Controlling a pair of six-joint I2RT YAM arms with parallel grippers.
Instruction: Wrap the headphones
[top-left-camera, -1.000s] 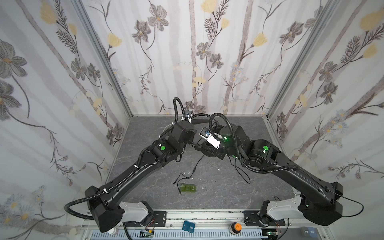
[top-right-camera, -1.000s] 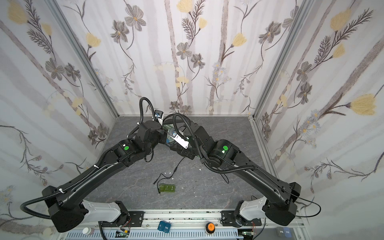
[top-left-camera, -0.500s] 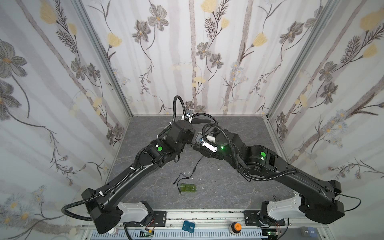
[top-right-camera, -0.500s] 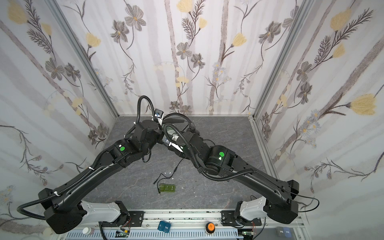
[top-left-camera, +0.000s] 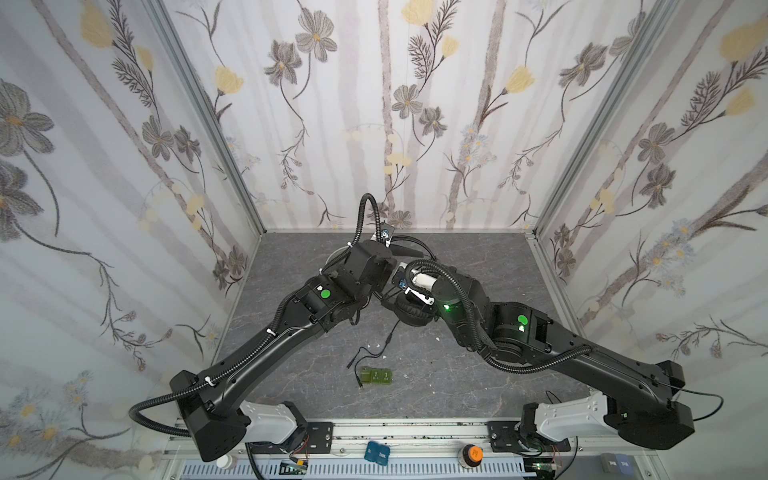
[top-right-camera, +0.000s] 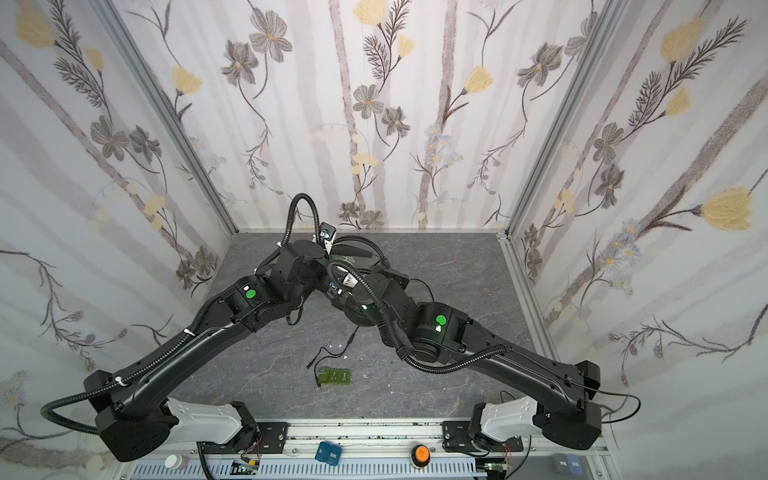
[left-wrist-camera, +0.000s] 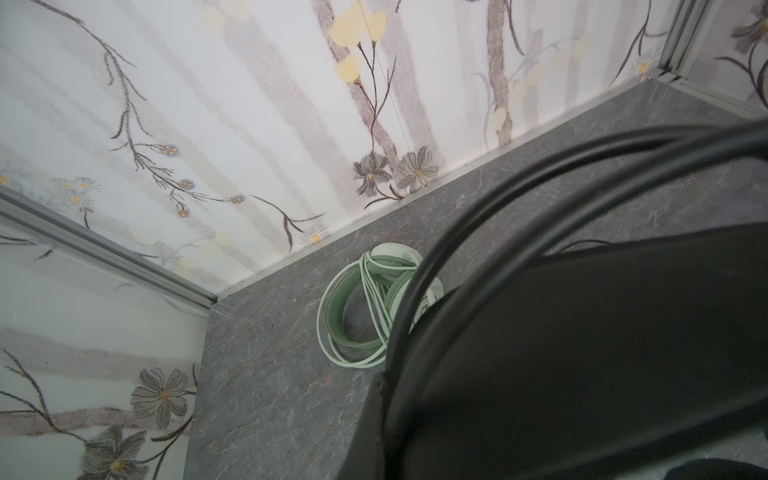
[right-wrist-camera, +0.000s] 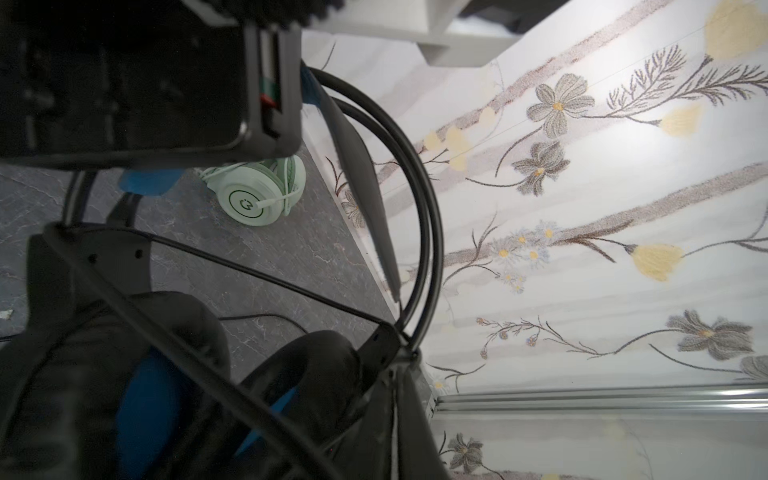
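Observation:
The black headphones (top-left-camera: 413, 311) with blue inner pads (right-wrist-camera: 153, 399) are held between both arms at mid-back of the table. My left gripper (top-left-camera: 395, 251) is shut on their wide headband (left-wrist-camera: 582, 332), which fills the left wrist view. My right gripper (right-wrist-camera: 405, 365) is shut at the headband's end, where the thin black cable (right-wrist-camera: 266, 280) runs taut to its tips. The cable's loose end (top-left-camera: 368, 356) trails on the table. The mint green headphones (left-wrist-camera: 374, 307) lie by the back wall with their cable wound round them, mostly hidden by the left arm in both top views.
A small row of green blocks (top-left-camera: 376, 376) lies on the grey table (top-left-camera: 478, 257) in front of the arms, next to the cable plug. The back wall (top-left-camera: 415, 166) is close behind both grippers. Side walls enclose the table.
The right gripper has risen a little and turned, carrying the black headset's end with it. The left arm has hardly moved.

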